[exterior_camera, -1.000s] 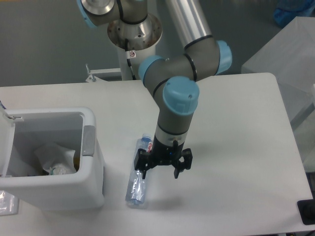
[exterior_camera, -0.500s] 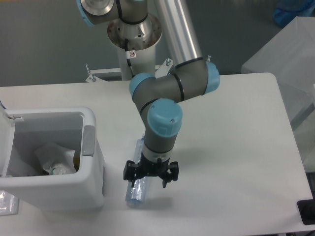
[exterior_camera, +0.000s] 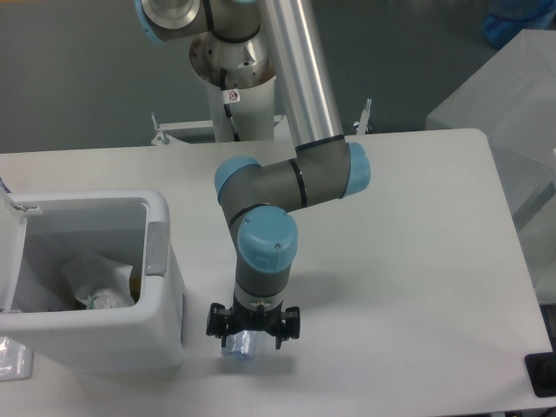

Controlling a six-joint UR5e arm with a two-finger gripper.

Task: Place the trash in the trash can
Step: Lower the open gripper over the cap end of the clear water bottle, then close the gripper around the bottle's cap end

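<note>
Now the robot arm [exterior_camera: 287,187] bends down from its post at the back of the table [exterior_camera: 417,261] and points its gripper [exterior_camera: 252,328] straight down. The two fingers are spread wide, one on each side of the bottle [exterior_camera: 240,347], and they do not squeeze it. One clear bottle lies on the table just beside the trash can [exterior_camera: 95,326]; only its lower end shows under the gripper. One white trash can stands at the left with its lid [exterior_camera: 10,252] open. One crumpled wrapper [exterior_camera: 95,282] lies inside it. No writing can be read; a small sticker on the post is too tiny.
</note>
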